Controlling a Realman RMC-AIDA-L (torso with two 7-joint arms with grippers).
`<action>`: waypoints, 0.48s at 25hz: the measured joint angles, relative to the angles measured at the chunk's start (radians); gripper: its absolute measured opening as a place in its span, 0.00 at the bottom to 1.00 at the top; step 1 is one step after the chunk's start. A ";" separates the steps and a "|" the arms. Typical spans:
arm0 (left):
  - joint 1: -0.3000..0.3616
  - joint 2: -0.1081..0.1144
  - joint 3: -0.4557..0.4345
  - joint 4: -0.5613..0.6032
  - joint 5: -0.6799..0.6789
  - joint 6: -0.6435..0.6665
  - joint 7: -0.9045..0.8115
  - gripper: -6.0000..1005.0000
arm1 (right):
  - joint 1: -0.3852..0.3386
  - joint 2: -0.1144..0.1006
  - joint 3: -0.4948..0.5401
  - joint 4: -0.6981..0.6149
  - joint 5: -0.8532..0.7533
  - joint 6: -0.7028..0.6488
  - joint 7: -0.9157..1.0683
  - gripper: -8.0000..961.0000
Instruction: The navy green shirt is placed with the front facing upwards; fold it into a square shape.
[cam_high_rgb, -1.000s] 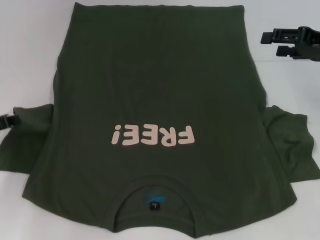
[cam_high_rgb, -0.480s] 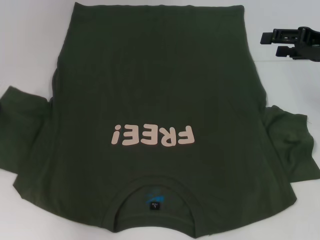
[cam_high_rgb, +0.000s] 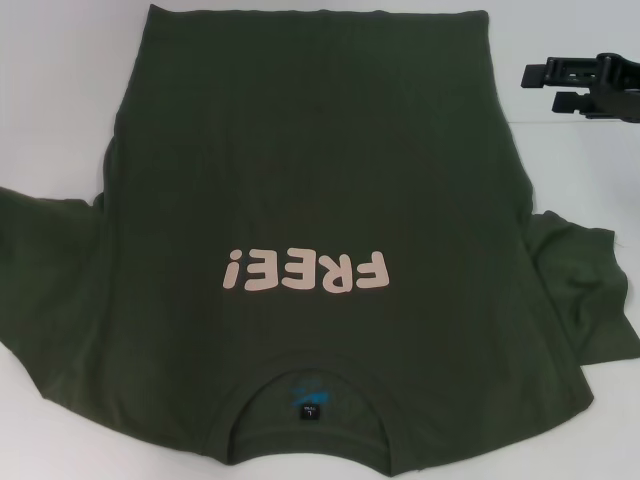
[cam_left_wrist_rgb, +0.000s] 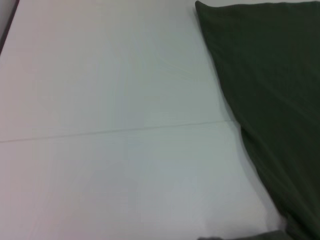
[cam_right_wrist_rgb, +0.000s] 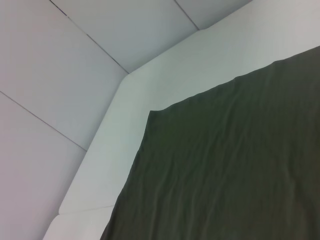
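The navy green shirt (cam_high_rgb: 320, 180) was a dark olive green all over, plain but for pale pink "FREE!" lettering (cam_high_rgb: 304, 271) across its chest. Inside its collar, just below that lettering, sat a small black neck label (cam_high_rgb: 310, 411) with a smear of blue print above it. The table (cam_high_rgb: 60, 90) around the shirt was white. Beside the shirt's far corner, the right tool (cam_high_rgb: 540, 88) was black.
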 joint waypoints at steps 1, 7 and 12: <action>-0.002 -0.002 0.008 0.009 0.009 0.008 -0.010 0.00 | 0.001 0.000 0.000 0.000 0.000 0.000 0.000 0.82; -0.009 -0.029 0.142 0.152 0.074 0.180 -0.209 0.00 | 0.003 0.000 0.000 0.001 0.000 -0.004 0.000 0.82; -0.060 -0.023 0.238 0.195 0.077 0.352 -0.390 0.00 | 0.003 0.000 0.000 0.001 0.000 -0.006 0.000 0.82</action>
